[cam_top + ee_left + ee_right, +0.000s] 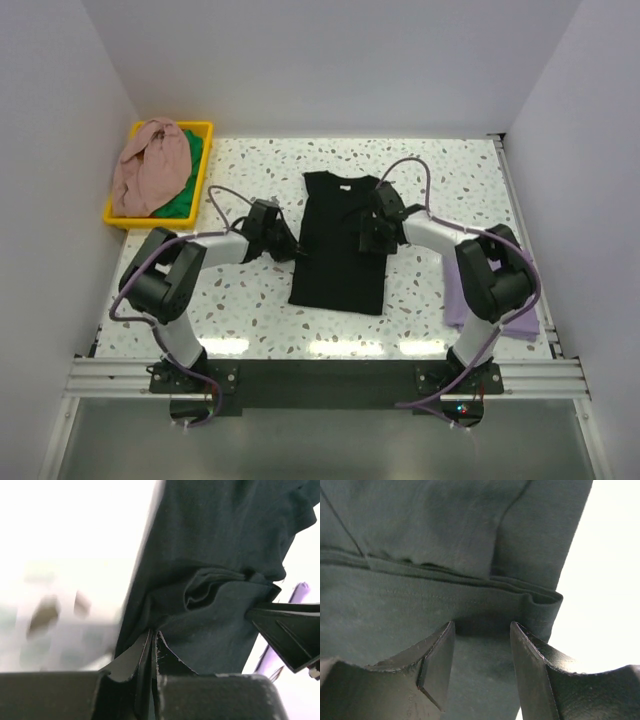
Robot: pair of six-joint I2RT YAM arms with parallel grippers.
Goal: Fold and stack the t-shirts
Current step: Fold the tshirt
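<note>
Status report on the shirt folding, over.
Left gripper shut on side edge of black t-shirt. Right gripper open over its folded-in sleeve. Shirt flat, mid-table. Nothing lying across it.

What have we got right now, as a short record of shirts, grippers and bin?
black shirt: spread on the table, collar at the far end
left gripper: shut on black shirt's left edge
right gripper: open, over a fold on its right side
lavender shirt: near right, partly under right arm
pink shirt: in bin, on top of green shirt
green shirt: in bin, mostly covered
stack: none on the table
</note>
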